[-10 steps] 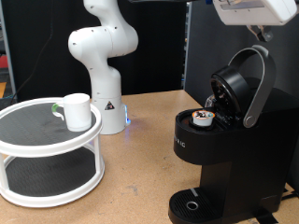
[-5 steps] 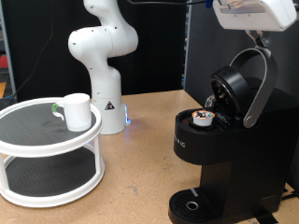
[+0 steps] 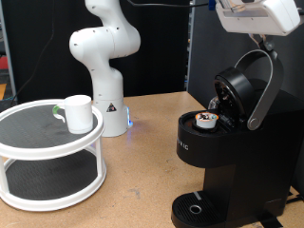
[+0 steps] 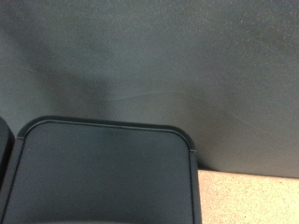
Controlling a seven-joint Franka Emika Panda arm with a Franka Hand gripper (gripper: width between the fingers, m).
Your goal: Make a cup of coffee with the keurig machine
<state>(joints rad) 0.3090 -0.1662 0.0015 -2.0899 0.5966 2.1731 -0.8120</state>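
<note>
One cup (image 3: 78, 113) sits on the white two-tier stand (image 3: 47, 157) at the left; the keurig machine (image 3: 228, 142) stands right, lid raised, a pod (image 3: 203, 119) inside. Above it hangs the gripper (image 3: 255, 14); its fingers are closed.

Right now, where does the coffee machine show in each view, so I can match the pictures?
Exterior view: the coffee machine stands at the right, lid raised, a pod in its holder.
Wrist view: a dark rounded-corner surface, likely the machine's top; I cannot confirm it.
Shared landmark: the tan table, seen as a corner strip in the wrist view.
</note>
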